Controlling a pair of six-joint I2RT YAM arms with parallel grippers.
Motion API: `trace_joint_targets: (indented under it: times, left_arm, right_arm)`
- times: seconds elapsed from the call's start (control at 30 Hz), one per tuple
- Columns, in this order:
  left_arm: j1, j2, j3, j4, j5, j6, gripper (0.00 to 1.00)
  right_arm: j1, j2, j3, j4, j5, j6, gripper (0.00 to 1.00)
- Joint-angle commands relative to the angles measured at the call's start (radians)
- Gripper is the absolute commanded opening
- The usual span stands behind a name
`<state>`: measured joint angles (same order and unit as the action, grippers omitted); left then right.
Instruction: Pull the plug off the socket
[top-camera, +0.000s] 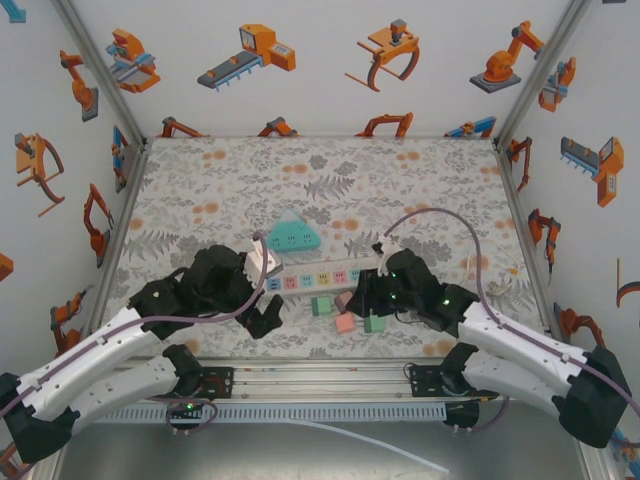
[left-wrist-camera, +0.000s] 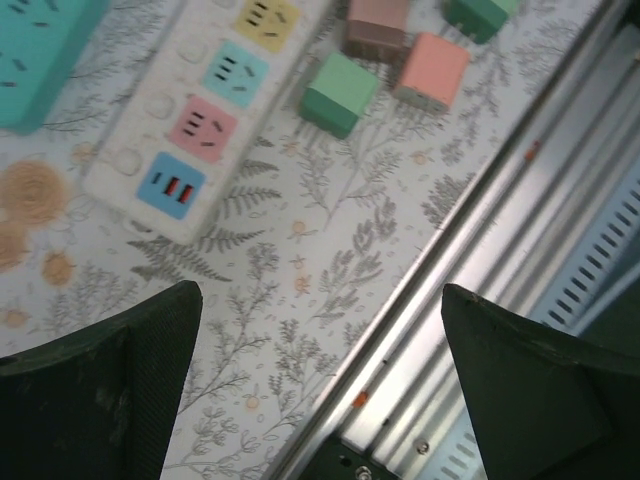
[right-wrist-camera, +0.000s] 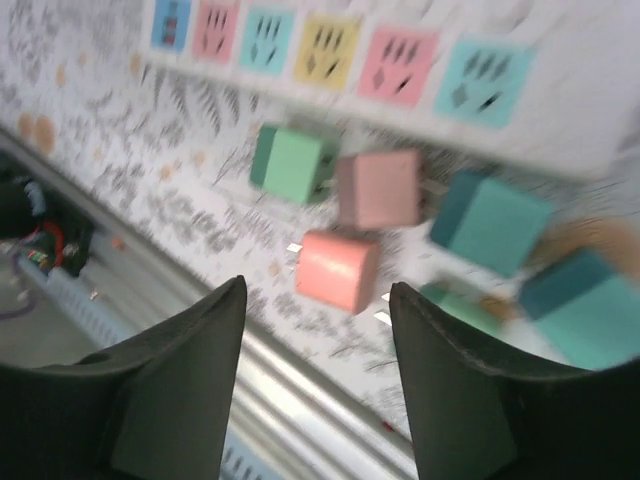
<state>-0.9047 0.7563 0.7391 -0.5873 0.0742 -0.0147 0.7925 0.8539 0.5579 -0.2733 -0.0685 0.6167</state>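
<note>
A white power strip (top-camera: 315, 278) with coloured sockets lies across the middle of the table; every socket that shows on the strip (right-wrist-camera: 340, 50) is empty. Several loose cube plugs lie in front of it: a green plug (right-wrist-camera: 295, 165), a dusty pink plug (right-wrist-camera: 378, 188), a salmon plug (right-wrist-camera: 337, 268) and a teal plug (right-wrist-camera: 490, 222). My right gripper (right-wrist-camera: 317, 290) hovers over them, jaws apart, nothing between them; the salmon plug lies just past its tips. My left gripper (left-wrist-camera: 320, 300) stands wide open and empty above the table's near edge, by the strip's left end (left-wrist-camera: 190, 120).
A teal triangular socket block (top-camera: 291, 235) lies behind the strip. The metal rail (left-wrist-camera: 480, 250) runs along the near edge under my left gripper. A purple cable (top-camera: 440, 215) loops over the table on the right. Patterned walls enclose the table.
</note>
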Motion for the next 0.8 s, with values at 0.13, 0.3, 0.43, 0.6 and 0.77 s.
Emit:
trace_joint_targets:
  times: [0.13, 0.3, 0.43, 0.6, 0.77]
  left_arm:
    - [0.092, -0.096, -0.097, 0.156, -0.442, -0.075, 0.97]
    - [0.286, -0.154, -0.196, 0.245, -0.479, -0.093, 0.97]
    - [0.448, -0.137, -0.299, 0.421, -0.524, -0.073, 0.97]
    - [0.689, 0.023, -0.386, 0.632, -0.353, -0.006, 0.97]
    - [0.831, 0.249, -0.448, 0.978, -0.179, -0.041, 0.97]
  right_arm:
    - [-0.245, -0.088, 0.005, 0.006, 0.500, -0.240, 0.77]
    - [-0.544, -0.016, -0.053, 0.184, 0.467, -0.360, 0.87]
    - [-0.708, 0.131, -0.101, 0.381, 0.352, -0.439, 0.99]
    - [-0.795, 0.417, -0.196, 0.856, 0.232, -0.514, 0.99]
    - [-0.841, 0.668, -0.117, 1.038, 0.076, -0.544, 0.98]
